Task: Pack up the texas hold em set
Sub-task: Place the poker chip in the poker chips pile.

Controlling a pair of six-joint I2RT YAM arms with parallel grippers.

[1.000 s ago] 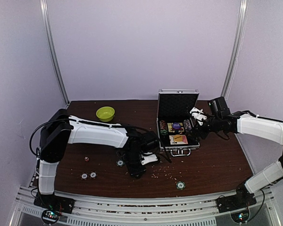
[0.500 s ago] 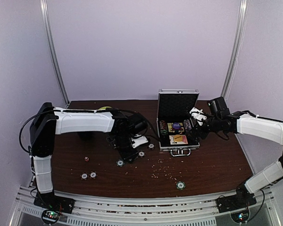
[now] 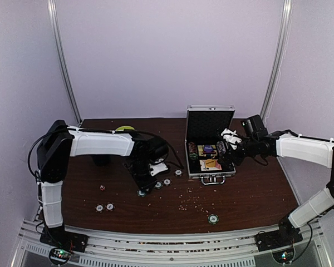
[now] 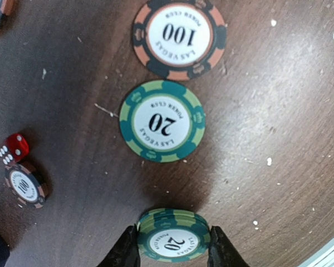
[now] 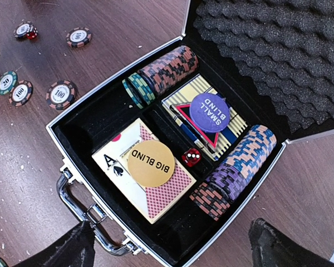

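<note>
The silver briefcase [image 3: 210, 167] lies open at the back right, its lid upright. In the right wrist view its black tray [image 5: 100, 114] holds rows of chips [image 5: 164, 69], two card decks, a gold big blind button [image 5: 151, 163], a purple small blind button [image 5: 210, 112] and a red die [image 5: 191, 157]. My right gripper [image 5: 171, 247] hovers open and empty over the case's handle side. My left gripper [image 4: 173, 247] is shut on a small stack of green 20 chips [image 4: 172, 236] low over the table. It also shows in the top view [image 3: 145, 186].
Loose chips lie ahead of the left gripper: a green 20 [image 4: 162, 120], a 100 [image 4: 178, 37], a smaller 100 [image 4: 25, 184] beside a red die [image 4: 15, 146]. Two more chips [image 3: 104, 207] and one [image 3: 213, 218] lie near the front. The lime-green bowl [image 3: 122, 128] is mostly hidden. Pale crumbs [image 3: 192, 200] are scattered.
My left arm has swung back and to the left, away from the table's middle. Several loose chips that it covered now show. My right gripper has barely moved.
</note>
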